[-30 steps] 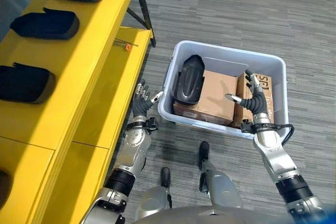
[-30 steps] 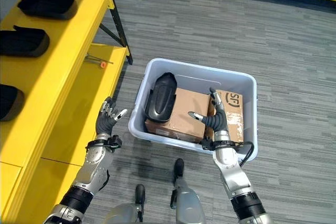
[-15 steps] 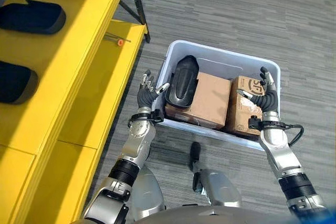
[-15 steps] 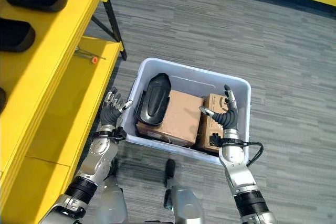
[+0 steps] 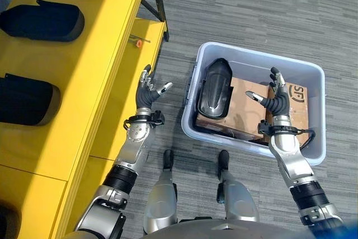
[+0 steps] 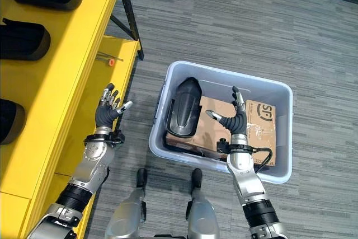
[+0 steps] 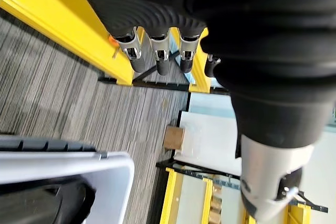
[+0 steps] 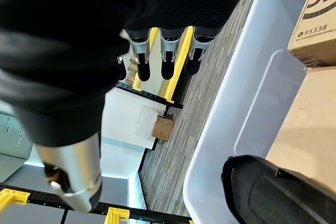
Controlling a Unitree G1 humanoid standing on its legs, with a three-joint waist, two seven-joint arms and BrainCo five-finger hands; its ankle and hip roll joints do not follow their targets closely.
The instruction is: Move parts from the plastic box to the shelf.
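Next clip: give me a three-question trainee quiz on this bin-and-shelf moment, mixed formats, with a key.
1. True or false: the right hand grips the black part in the plastic box.
2. Multiple choice: the black part rests on (A) the bare floor, (B) a cardboard box, (C) the yellow shelf.
3. Fill in: the left hand hovers open between the plastic box and the ____.

Key: 1 false, it is open above the cardboard; 2 B; 3 shelf.

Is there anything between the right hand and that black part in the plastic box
Nothing visible. The right hand, fingers open, hovers over the cardboard boxes inside the plastic box, and the black part lies uncovered beside it.
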